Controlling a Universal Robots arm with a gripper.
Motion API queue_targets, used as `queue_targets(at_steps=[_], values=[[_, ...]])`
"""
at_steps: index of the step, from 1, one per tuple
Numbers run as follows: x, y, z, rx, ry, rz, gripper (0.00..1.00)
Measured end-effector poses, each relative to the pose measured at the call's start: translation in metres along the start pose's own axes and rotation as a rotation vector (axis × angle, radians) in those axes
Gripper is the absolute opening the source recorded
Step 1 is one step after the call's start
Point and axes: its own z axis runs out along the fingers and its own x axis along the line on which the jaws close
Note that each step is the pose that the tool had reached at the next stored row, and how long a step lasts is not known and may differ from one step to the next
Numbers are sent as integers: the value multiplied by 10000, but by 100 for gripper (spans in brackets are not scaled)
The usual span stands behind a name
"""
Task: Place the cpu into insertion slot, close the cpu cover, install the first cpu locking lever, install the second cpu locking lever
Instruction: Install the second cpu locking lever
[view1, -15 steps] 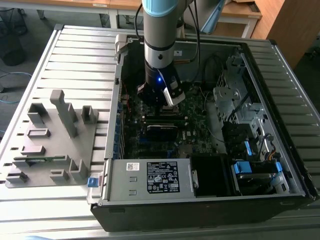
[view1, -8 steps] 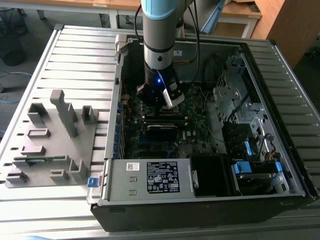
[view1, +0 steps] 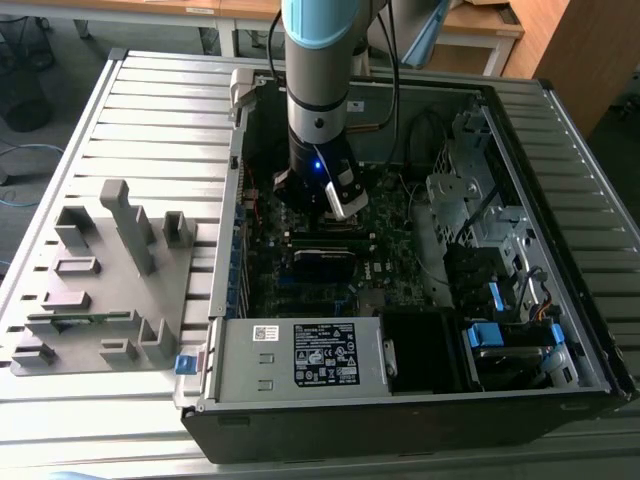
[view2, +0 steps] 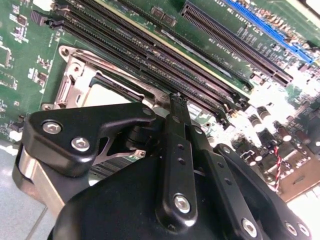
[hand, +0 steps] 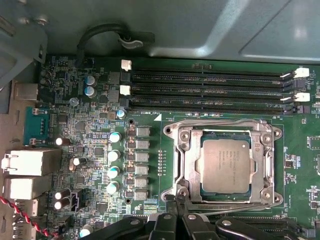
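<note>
Cpu (hand: 225, 165) sits seated just beside tool (hand: 176, 199).

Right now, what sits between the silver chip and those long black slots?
In the first wrist view, the cover's metal rim and a thin wire lever lie between the chip and the slots.

Cpu (hand: 226, 165) in insertion slot (hand: 226, 201), under closed cpu cover (hand: 191, 165).

The small square cpu (hand: 225, 165) with its dull silver-grey metal top lies flat in the dark-rimmed insertion slot (hand: 202, 165) of the green circuit board. The thin silvery metal cpu cover (hand: 190, 162) lies closed over it, framing the chip, just beside the long black memory slots.
</note>
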Motion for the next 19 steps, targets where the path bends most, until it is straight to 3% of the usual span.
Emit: queue_targets(at_steps=[5,12,19], values=[[0,0,-4,0,1,0,11],[-10,8,-101,0,2,-1,11],[-18,-21,-108,-1,1,0,11]])
